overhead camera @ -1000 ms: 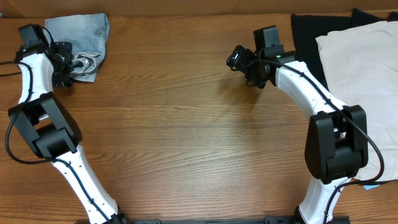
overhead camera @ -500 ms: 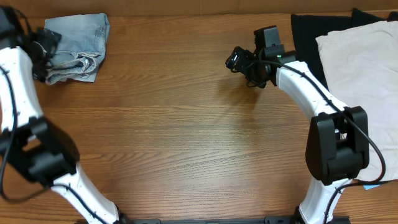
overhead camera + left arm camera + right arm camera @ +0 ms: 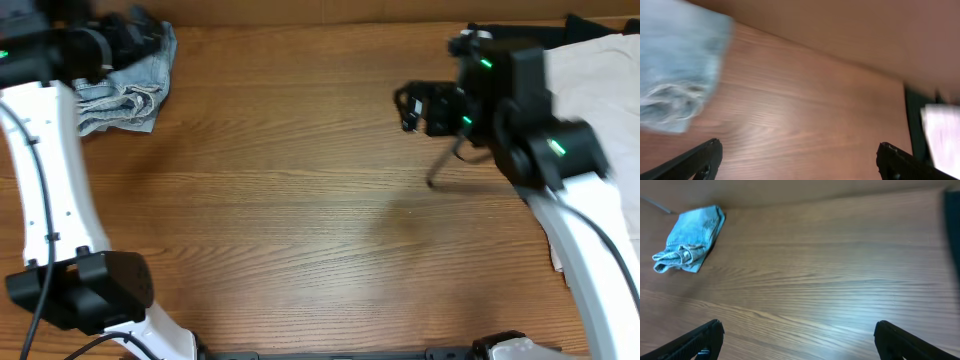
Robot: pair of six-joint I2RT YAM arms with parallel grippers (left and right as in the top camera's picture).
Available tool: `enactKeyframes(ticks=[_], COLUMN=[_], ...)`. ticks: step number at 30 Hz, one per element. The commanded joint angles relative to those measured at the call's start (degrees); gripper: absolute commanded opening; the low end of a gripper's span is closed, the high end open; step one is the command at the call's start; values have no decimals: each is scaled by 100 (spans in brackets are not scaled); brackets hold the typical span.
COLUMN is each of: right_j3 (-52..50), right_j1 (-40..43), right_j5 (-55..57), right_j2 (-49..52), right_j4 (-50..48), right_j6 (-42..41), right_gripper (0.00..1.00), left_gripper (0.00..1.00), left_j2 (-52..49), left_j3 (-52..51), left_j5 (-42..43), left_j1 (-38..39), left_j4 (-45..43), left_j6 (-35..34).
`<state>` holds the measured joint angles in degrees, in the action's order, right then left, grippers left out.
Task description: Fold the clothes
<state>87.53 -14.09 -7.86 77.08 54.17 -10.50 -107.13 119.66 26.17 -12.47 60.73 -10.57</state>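
The folded light-blue denim shorts lie in a bundle at the table's far left corner. They also show in the right wrist view and blurred in the left wrist view. My left gripper is raised over the shorts' far edge, open and empty, its jaws wide apart over bare wood. My right gripper is raised above the right half of the table, open and empty, its jaws wide apart.
A cream-white garment lies over a black garment at the far right. Both show blurred at the right edge of the left wrist view. Bare wooden tabletop fills the middle.
My left gripper has lifted up from the shorts and toward the table's far edge. My right arm has risen and swung right. The shorts stay folded in the corner.
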Motion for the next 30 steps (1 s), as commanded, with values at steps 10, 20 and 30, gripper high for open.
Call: enactKeyframes(ticks=[10, 20, 30], right_j3=[72, 66, -24], right_j1=[-9, -9, 348], right_j5=[780, 780, 629], right_j2=[-2680, -2889, -2970], right_j4=[1683, 2321, 2310], right_j6=[197, 197, 70], right_gripper=[100, 100, 100], left_gripper=[100, 100, 100], left_j2=[-120, -120, -120], left_j3=[50, 50, 50], left_j5=[-1650, -1740, -1740], left_j1=[1541, 1624, 1624], left_j4=[17, 57, 57], left_j6=[1722, 1720, 1722])
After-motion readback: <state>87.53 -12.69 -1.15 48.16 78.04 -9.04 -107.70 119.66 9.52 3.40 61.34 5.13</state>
